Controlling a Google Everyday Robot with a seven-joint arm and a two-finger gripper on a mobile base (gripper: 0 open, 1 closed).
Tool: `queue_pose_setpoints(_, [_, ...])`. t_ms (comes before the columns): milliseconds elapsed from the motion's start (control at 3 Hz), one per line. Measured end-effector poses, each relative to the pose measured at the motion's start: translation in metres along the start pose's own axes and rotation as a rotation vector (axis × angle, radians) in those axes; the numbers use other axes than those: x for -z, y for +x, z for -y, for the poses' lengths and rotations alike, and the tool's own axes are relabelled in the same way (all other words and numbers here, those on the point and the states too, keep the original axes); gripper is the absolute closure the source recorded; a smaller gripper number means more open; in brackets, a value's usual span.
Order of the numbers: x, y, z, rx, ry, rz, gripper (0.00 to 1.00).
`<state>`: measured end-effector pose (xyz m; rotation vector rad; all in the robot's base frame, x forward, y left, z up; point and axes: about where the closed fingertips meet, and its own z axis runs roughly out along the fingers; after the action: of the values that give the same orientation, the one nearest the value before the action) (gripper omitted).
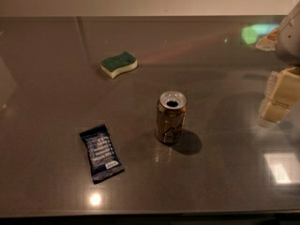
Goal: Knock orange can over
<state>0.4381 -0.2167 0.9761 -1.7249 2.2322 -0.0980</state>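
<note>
Nearest the viewer, a dark blue snack wrapper [101, 153] lies flat on the glossy dark table [42, 107], left of centre.

Just beyond it, near the middle of the table, the orange can [171, 117] stands upright. Its silver top faces up with the drinking hole showing, and its shadow falls to the right. Nothing touches the can. The wrapper is near it on the left but clearly apart.

At the right edge, slightly farther back than the can, is the gripper [277, 99]. It hangs from a pale grey arm segment [290, 36] that enters from the upper right corner. The gripper's cream-coloured blocks angle downward and a little leftward, well above the table. Part of it is cut off by the frame edge, and it is spread wide open. The can sits well apart from it, to its left and slightly nearer the viewer, with bare table between them.

Farther back, left of centre, a green and yellow sponge [119, 63] lies flat.
</note>
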Motion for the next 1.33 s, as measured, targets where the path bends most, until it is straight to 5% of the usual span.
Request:
queue_pose_setpoints(667, [-0.006, -0.007, -0.002, 0.014, -0.023, 0.067, 0.00])
queue_pose_setpoints(1333, [-0.044, -0.043, -0.016, 0.066, -0.132, 0.280, 0.00])
